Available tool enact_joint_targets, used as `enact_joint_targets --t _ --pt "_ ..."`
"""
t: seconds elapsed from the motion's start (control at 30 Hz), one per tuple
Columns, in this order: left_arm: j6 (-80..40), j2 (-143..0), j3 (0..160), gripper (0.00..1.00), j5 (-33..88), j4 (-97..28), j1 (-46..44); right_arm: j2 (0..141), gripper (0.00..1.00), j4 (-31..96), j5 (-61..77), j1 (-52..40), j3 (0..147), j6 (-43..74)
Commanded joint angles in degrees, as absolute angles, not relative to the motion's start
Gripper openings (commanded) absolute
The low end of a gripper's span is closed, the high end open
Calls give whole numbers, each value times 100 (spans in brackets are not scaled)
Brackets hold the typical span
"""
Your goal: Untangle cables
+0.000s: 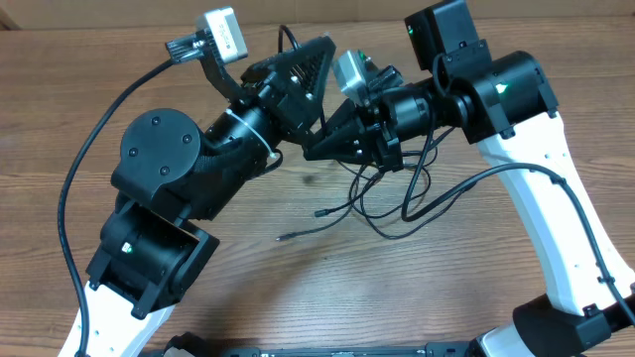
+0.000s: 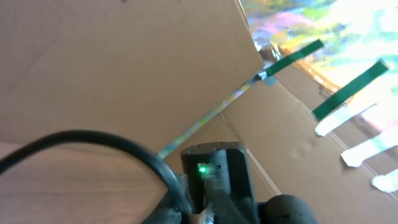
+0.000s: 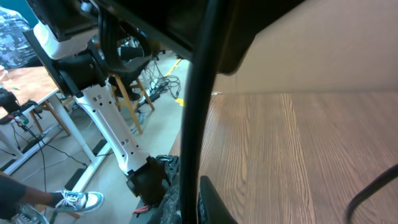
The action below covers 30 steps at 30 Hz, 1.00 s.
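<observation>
Overhead: the right gripper (image 1: 310,152) and left gripper (image 1: 319,69) sit close together above the table (image 1: 298,288). Whether either is parted or closed I cannot tell. The cables (image 1: 407,198) lie looped just below the right gripper, and strands rise towards it.

Left wrist: cardboard (image 2: 124,56) and a thick black cord (image 2: 81,138); no other cables show.

Right wrist: a blurred black bar (image 3: 199,93) crosses the wood; the jaws are unclear.
</observation>
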<state>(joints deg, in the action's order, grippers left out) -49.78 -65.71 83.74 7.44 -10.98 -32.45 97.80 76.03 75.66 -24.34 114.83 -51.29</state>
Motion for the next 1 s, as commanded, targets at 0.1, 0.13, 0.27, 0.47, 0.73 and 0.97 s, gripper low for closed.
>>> enact_joint_targets --t 0.1,0.13,0.27,0.47,0.73,0.97 --pt "-3887 -6558 8497 78 596 -1500 -3260 9773 4 5798 8667 -1155 11867 -2373" --pt "-3815 -6558 8497 80 596 -1653 -3260 9771 4 4991 8991 -847 11931 -1483" --pt "-3076 -6558 8495 86 591 -2886 -3260 9741 4 -972 8932 537 12276 4416" --pt "-2952 -6563 8493 93 543 -4051 -3260 9741 4 -5542 7439 2703 12276 8191" --pt "-2862 -6563 8493 100 532 -4827 -3260 9745 4 -593 7568 5162 12265 6025" --pt "-2867 -6563 8490 100 534 -5131 -3260 9754 4 4143 5378 6519 12265 3568"
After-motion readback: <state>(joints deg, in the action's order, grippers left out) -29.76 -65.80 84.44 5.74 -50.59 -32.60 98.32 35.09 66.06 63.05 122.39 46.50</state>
